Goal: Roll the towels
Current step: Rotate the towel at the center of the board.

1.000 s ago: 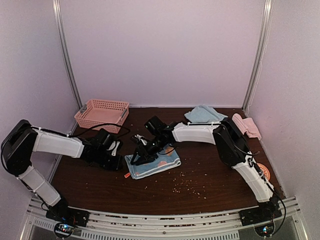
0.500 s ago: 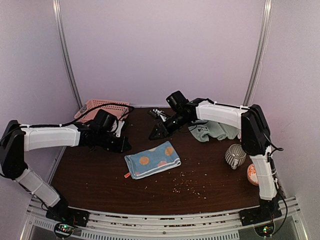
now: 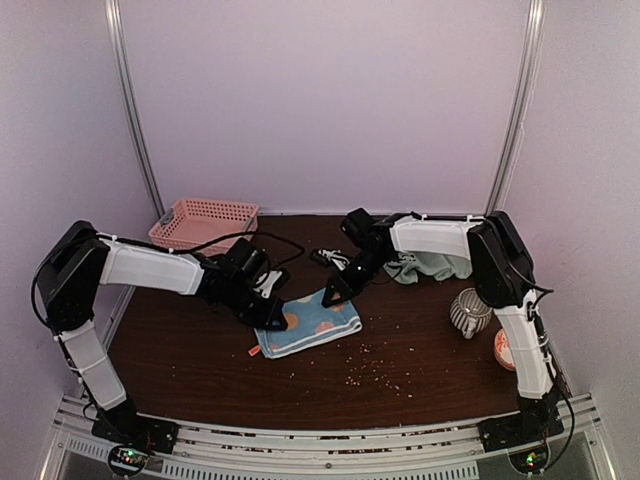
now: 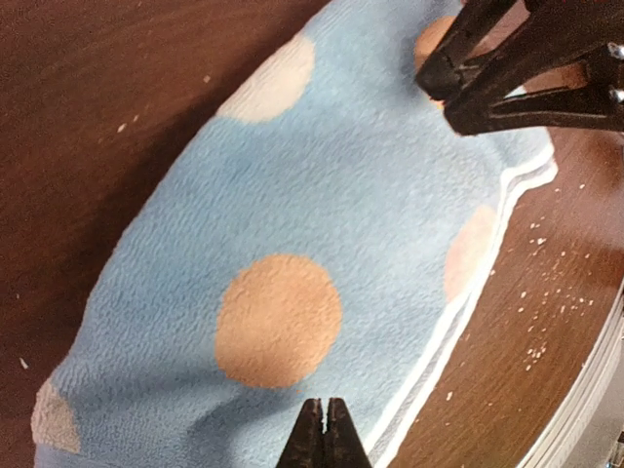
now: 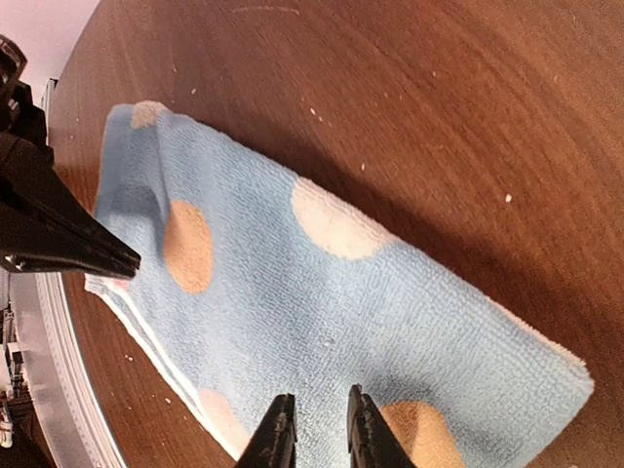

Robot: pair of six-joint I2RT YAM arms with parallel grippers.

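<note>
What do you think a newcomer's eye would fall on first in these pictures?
The spotted light blue towel in the middle stands out, with the left arm's fingers shut at its left end and the right arm's fingers at its far edge. A pink basket sits far left; a striped cup stands right.

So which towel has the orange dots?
The light blue towel lying nearer the front. The other towel, farther back on the right, is pale green with no dots showing.

I see a pink basket (image 3: 205,222) left of centre, a striped cup (image 3: 468,312) at right, and crumbs (image 3: 375,372) scattered across the brown table (image 3: 200,370) below centre.
</note>
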